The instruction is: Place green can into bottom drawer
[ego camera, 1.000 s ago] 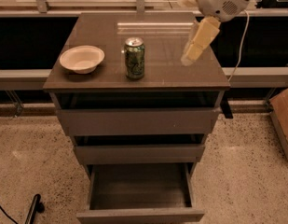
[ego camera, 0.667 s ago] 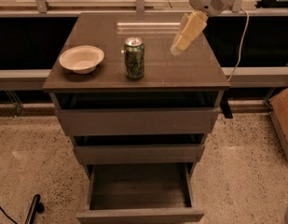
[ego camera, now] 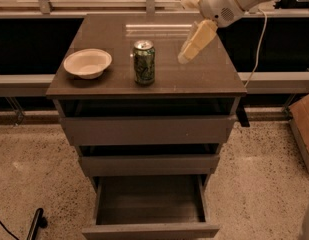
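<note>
The green can [ego camera: 144, 62] stands upright on the top of the dark cabinet [ego camera: 209, 76], near its front middle. My gripper [ego camera: 186, 55] hangs from the white arm at the upper right. It points down and to the left, above the cabinet top, a short way right of the can and not touching it. The bottom drawer [ego camera: 150, 201] is pulled out at the foot of the cabinet, and its shallow tray shows nothing inside.
A cream bowl [ego camera: 87, 63] sits on the cabinet top left of the can. The top drawer [ego camera: 146, 129] and middle drawer [ego camera: 148, 163] stand slightly open. A cardboard box [ego camera: 303, 124] is at the right edge. A black wheeled object [ego camera: 36, 223] lies on the floor at the lower left.
My gripper has moved left across the cabinet top, toward the can. The can, bowl and drawers have not moved.
</note>
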{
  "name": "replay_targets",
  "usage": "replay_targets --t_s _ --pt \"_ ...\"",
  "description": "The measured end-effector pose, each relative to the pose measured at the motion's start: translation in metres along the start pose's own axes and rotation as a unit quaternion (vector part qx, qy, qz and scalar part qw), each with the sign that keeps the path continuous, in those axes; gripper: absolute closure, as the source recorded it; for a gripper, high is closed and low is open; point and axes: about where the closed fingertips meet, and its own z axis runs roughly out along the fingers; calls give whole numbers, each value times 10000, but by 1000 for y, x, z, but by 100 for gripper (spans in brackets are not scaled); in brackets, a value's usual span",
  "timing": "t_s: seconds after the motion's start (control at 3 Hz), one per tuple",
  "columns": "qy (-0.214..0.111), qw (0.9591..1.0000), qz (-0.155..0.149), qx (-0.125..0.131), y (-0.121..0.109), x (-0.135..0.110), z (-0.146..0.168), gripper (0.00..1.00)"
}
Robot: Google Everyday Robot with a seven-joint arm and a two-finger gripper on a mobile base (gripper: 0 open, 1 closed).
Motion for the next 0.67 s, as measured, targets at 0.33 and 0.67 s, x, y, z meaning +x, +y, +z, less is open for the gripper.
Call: replay_targets --t_s 0.33,0.67 --pt "-572 9970 517 -26 6 17 37 0" --pt "-1178 9891 861 180 16 27 65 0"
